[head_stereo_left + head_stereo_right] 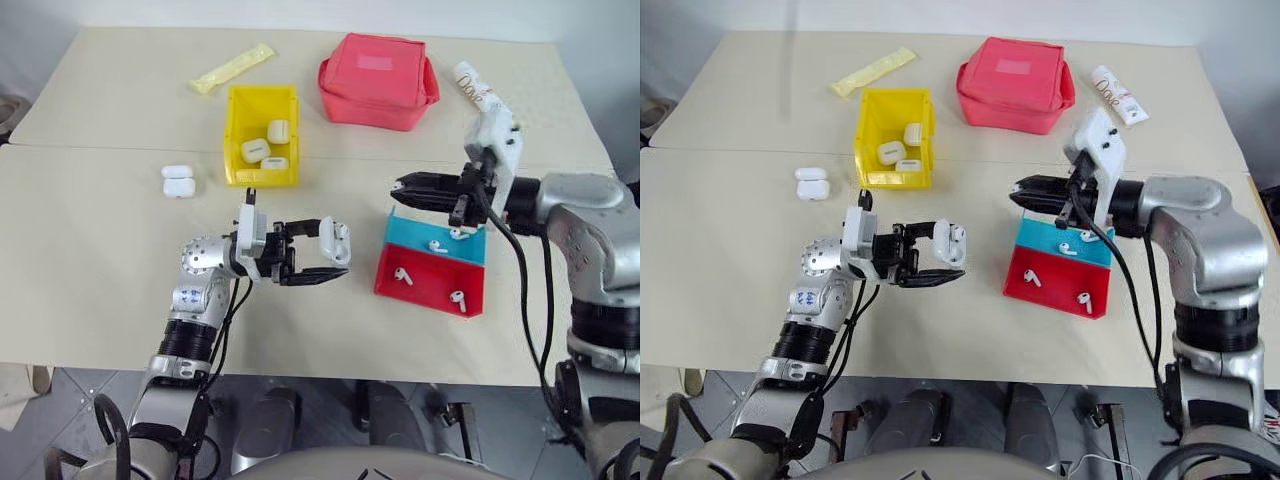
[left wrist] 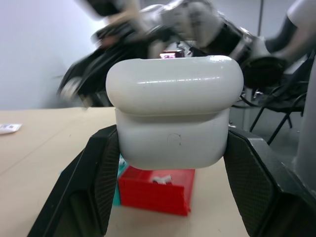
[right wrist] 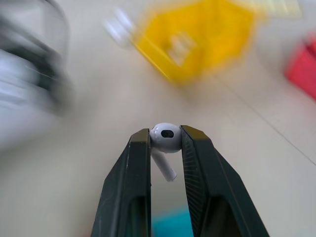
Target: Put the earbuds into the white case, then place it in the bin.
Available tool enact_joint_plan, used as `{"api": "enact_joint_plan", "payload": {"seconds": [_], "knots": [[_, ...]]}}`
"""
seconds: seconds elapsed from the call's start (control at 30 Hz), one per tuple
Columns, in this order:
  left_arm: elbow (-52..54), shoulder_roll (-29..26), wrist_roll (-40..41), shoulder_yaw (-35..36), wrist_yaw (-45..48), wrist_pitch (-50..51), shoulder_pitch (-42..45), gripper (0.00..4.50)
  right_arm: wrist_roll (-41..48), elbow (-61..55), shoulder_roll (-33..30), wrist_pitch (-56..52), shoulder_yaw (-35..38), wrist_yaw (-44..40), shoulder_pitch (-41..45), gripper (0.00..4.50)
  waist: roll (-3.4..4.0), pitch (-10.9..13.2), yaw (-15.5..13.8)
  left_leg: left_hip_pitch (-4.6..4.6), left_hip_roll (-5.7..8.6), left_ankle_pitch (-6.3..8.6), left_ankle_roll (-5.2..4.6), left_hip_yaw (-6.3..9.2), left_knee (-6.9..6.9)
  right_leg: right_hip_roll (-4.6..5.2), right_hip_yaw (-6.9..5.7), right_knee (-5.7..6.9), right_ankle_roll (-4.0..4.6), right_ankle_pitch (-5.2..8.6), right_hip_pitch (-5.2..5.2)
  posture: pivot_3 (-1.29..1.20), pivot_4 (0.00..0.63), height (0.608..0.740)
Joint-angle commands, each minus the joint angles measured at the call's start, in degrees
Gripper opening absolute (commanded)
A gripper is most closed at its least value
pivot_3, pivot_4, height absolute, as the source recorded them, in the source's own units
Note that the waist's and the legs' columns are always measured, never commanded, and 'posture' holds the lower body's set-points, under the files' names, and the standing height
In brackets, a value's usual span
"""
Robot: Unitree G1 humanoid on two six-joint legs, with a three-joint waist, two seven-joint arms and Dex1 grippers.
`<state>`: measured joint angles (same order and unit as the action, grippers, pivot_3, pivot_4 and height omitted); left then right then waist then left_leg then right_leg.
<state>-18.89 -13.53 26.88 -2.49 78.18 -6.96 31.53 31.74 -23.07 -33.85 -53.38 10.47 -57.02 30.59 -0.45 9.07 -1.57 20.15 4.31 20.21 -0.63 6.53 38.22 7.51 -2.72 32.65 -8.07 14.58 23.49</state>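
My left gripper is shut on the white case, holding it a little above the table, left of the tray. In the left wrist view the case sits between both pads with its lid on top. My right gripper hovers above the tray's far left corner, pointing left, shut on one earbud with the stem hanging down. More earbuds lie in the tray. The yellow bin stands behind the left gripper with three white cases inside.
The red-and-blue tray sits at the right, under my right arm. Another white case lies left of the bin. A pink-red pouch, a yellow packet and a white tube lie along the back.
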Motion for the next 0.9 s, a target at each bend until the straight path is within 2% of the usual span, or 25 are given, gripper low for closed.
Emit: {"api": "enact_joint_plan", "payload": {"seconds": [0.03,0.13,0.23,0.53,0.9], "knots": [[-3.15,0.68,1.28,0.54,2.51,-0.76,3.14,2.78,12.68,-10.2,4.07,-3.05,6.27,4.27,-5.25,0.49,0.01,-0.05,0.01,0.0,0.01,0.0,0.0,-0.01,-0.01,0.01,0.01,0.01,0.0,0.0,0.0,0.0,0.15,0.74],[-5.38,1.41,1.27,0.38,4.36,-0.85,5.27,2.78,21.46,-15.13,8.88,-3.7,8.16,10.42,-9.21,0.49,0.01,-0.09,0.04,-0.01,0.02,0.0,-0.01,0.0,-0.02,0.02,0.02,0.03,0.0,0.0,0.01,0.0,0.15,0.74],[-6.72,2.17,1.55,0.58,5.77,-0.41,7.15,2.78,22.95,-17.04,11.23,-1.55,5.86,14.01,-12.08,0.49,-0.01,-0.1,0.04,-0.02,0.02,0.0,-0.01,0.01,-0.01,0.01,0.03,0.07,0.0,0.0,0.02,0.0,0.15,0.74],[-4.58,2.68,2.15,0.18,8.31,2.37,7.97,2.78,17.8,-12.01,12.66,8.55,-1.4,16.31,-13.37,0.49,0.01,-0.13,0.14,-0.04,0.06,-0.02,-0.04,-0.02,-0.01,0.0,0.06,0.15,0.02,0.01,0.05,0.0,0.15,0.74],[-3.94,2.75,2.38,1.15,6.91,3.37,8.97,2.78,17.26,-10.51,12.21,13.29,-6.64,15.92,-16.19,0.49,0.01,-0.14,0.15,-0.04,0.08,-0.02,-0.05,-0.02,0.0,0.01,0.08,0.19,0.02,0.01,0.06,0.0,0.15,0.74]]}}
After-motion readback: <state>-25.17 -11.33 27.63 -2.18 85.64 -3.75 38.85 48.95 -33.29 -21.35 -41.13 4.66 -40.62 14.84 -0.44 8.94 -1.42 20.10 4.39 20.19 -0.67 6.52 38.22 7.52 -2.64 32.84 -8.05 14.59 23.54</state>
